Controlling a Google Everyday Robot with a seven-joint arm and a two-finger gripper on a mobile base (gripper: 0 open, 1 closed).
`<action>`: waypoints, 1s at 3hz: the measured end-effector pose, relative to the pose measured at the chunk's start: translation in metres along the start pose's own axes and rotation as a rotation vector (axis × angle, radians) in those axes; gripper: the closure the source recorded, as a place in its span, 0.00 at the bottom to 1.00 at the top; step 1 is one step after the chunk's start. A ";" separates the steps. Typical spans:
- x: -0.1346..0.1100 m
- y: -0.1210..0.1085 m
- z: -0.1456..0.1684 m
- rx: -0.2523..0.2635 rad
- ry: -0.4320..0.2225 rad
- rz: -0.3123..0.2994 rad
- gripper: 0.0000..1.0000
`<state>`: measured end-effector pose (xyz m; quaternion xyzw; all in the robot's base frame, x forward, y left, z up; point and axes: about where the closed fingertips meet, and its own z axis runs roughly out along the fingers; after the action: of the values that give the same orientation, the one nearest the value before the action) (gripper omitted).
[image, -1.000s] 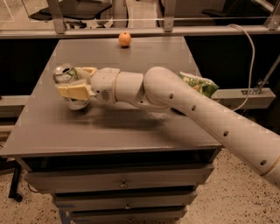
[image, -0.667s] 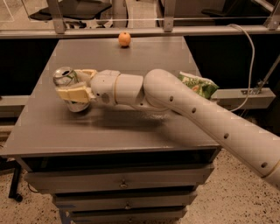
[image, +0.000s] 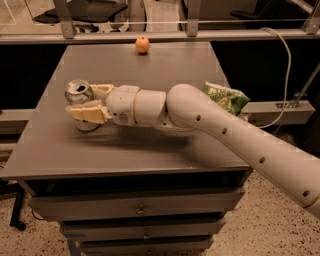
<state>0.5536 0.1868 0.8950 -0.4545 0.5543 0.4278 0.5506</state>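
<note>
A silver drink can stands upright at the left of the grey table, its opened top showing. My gripper reaches in from the right with its cream fingers opening around the can's body, one in front and one behind. The white arm runs back to the lower right of the camera view. The can's lower part is partly hidden behind the front finger.
A small orange sits at the table's far edge. A green snack bag lies at the right edge, behind the arm. Drawers fill the front below the tabletop. A cable hangs at the right.
The gripper and can sit almost where they were; the fingers are opening to let go of the can, with only a slight shift of the arm.
</note>
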 end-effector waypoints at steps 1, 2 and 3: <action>0.004 0.000 -0.006 0.001 0.012 -0.003 0.00; 0.008 -0.004 -0.016 0.000 0.042 -0.016 0.00; 0.004 -0.021 -0.034 -0.009 0.117 -0.066 0.00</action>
<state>0.5661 0.1487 0.8926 -0.4993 0.5685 0.3846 0.5288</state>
